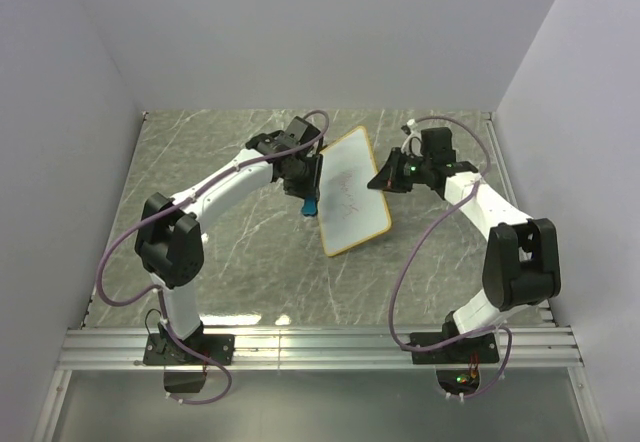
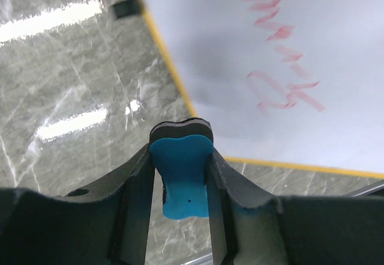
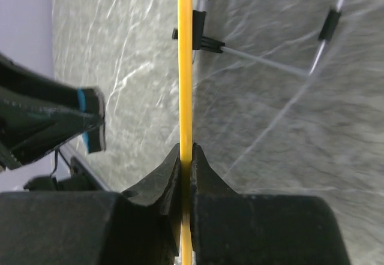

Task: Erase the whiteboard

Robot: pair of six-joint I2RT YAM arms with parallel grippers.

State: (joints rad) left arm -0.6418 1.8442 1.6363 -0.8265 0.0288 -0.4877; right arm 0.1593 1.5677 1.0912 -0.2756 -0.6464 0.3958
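We are looking down on a grey marble-patterned table (image 1: 200, 192) walled in by pale panels (image 1: 300, 32), with purple cables (image 1: 115, 262) looping off both arms. The small rectangular whiteboard with the thin yellow-tan frame (image 1: 352, 192) is sitting between the arms near the table's middle. Its long axis is running from the far side toward the bases, and its face with the red scribble (image 2: 282, 67) is turning up and toward the left arm. The right gripper (image 3: 186, 157) is pinching the frame's right edge, jaws almost closed on it. The left gripper (image 2: 180, 157) is squeezing a small blue eraser block (image 2: 180, 184) (dark felt at its tip) at the board's left edge; we cannot tell whether it is touching.
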